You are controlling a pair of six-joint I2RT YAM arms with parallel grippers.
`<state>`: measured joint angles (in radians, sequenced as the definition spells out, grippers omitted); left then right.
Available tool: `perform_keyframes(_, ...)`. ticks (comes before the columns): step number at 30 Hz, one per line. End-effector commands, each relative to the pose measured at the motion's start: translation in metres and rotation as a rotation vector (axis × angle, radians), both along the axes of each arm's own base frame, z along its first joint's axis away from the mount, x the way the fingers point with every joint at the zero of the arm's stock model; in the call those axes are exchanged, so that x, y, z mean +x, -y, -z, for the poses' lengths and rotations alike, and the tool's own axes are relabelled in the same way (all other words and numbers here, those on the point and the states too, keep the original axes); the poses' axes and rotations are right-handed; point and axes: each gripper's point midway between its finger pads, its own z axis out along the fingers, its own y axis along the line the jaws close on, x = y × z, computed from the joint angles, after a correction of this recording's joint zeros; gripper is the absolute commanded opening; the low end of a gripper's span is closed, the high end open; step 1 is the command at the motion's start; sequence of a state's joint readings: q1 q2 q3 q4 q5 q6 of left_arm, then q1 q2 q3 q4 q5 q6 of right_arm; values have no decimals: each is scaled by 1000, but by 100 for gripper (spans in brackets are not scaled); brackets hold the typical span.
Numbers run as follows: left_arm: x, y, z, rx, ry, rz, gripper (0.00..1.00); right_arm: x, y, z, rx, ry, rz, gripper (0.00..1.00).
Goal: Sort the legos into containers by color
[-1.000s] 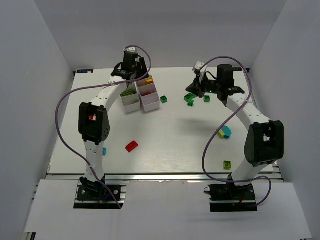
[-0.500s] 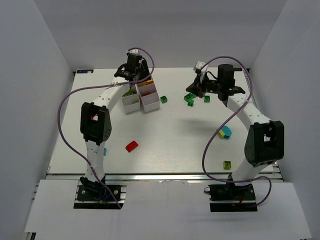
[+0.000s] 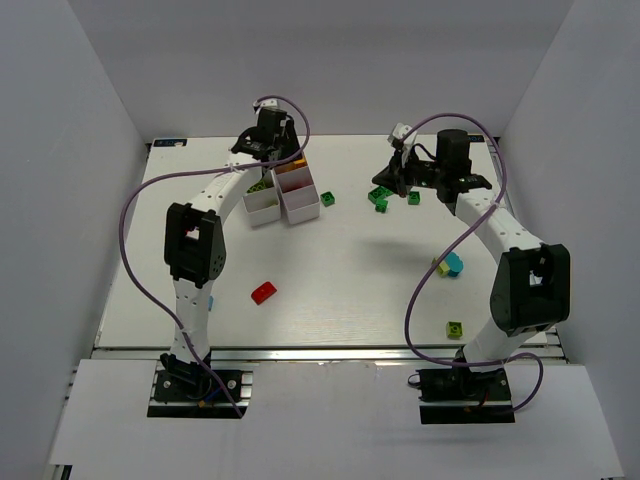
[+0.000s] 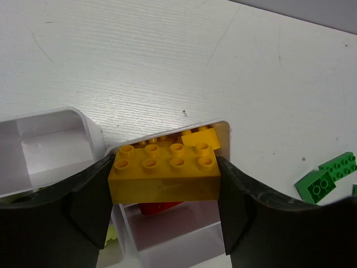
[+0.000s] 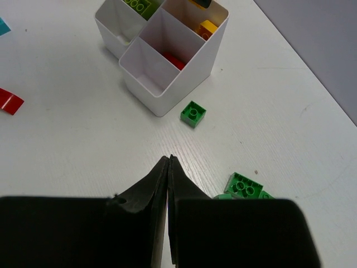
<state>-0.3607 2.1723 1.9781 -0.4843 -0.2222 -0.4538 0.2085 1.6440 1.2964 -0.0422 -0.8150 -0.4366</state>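
Left wrist: red lego (image 4: 160,208) behind yellow lego (image 4: 163,174)

Trays (image 3: 303,209): two. Arms (image 3: 190,245): two. Loose on the surface (image 3: 350,250): red bricks (image 3: 264,292), two; cyan bricks (image 3: 454,262), two; lime brick (image 3: 455,329), one.

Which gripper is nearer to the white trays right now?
Left. The left gripper holds a yellow brick directly over the far end of the trays; the right gripper, shut, hangs off to their right, near the green bricks.

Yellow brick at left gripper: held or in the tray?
Held: left gripper fingers press both ends of the yellow brick, above the tray.
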Motion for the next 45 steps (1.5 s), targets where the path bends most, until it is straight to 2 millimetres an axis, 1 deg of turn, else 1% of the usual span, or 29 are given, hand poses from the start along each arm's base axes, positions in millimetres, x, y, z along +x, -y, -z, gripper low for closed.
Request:
perform_keyframes(1,4,3,-27,-15,53,-14,72,-4,3,-23,27,59,-6,6)
perform_keyframes(2,4,3,-25,-14,52,-15,78,-4,3,-23,27,59,-6,6)
perform_keyframes(6,5,4,-29,-18,59,-16,87,-4,3,-25,28,61,-7,6)
perform_keyframes(10,5,6,-42,-36,82,-11,98,-6,2,-26,30,65,-17,7)
perform_keyframes(19,3,10,-56,-64,104,-3,98,-10,2,-25,29,62,-27,7)
perform_keyframes(20,2,11,-66,-74,123,3,98,-11,2,-26,28,64,-31,9)
perform_keyframes(21,1,13,-73,-80,136,10,98,-13,0,-28,29,70,-50,13)
perform_keyframes(22,-1,18,-82,-92,155,30,98,-17,0,-24,15,71,-73,27)
perform_keyframes(24,-10,18,-104,-98,188,59,98,-29,-3,-26,13,87,-146,45)
perform_keyframes(25,-14,17,-111,-100,199,71,98,-36,-6,-25,15,94,-188,68)
perform_keyframes(26,-20,17,-118,-102,208,84,98,-43,-6,-20,-1,125,-240,84)
perform_keyframes(27,-33,11,-126,-92,215,91,98,-59,-11,-20,26,133,-313,89)
perform_keyframes(28,-39,6,-132,-92,235,90,98,-69,-14,-18,39,156,-373,89)
perform_keyframes(29,-46,-2,-135,-86,244,77,98,-83,-14,-10,23,251,-459,90)
perform_keyframes(30,-65,-17,-135,-84,240,61,98,-102,-19,-3,59,283,-543,89)
perform_keyframes(31,-73,-26,-139,-90,257,43,98,-111,-21,4,53,326,-587,89)
perform_keyframes(32,-82,-36,-138,-104,254,20,98,-125,-24,20,29,363,-651,89)
perform_keyframes(33,-92,-57,-114,-110,203,-1,98,-136,-37,27,-16,379,-717,89)
perform_keyframes(34,-108,-71,-134,-149,245,-4,98,-146,-43,34,-41,380,-771,89)
perform_keyframes(35,-117,-83,-132,-185,234,-22,98,-162,-47,52,-54,329,-852,89)
perform_keyframes(36,-124,-112,-128,-213,221,-59,98,-178,-60,62,-79,303,-934,89)
perform_keyframes(37,-146,-128,-118,-231,190,-75,98,-180,-72,57,-90,309,-974,84)
perform_keyframes(38,-156,-143,-113,-234,174,-102,96,-183,-81,72,-98,249,-1010,81)
perform_keyframes(39,-165,-166,-107,-200,165,-160,94,-196,-94,80,-118,217,-1065,77)
perform_keyframes(40,-182,-178,-88,-145,109,-212,94,-195,-107,80,-139,226,-1085,75)
perform_keyframes(41,-195,-186,-98,-104,138,-229,94,-194,-117,93,-166,184,-1090,74)
perform_keyframes(42,-202,-204,-94,-95,130,-284,94,-202,-133,104,-233,169,-1109,74)
perform_keyframes(43,-210,-207,-88,-96,107,-303,94,-189,-154,107,-260,160,-1039,74)
perform_keyframes(45,-223,-212,-80,-121,90,-337,93,-190,-183,123,-331,180,-1027,76)
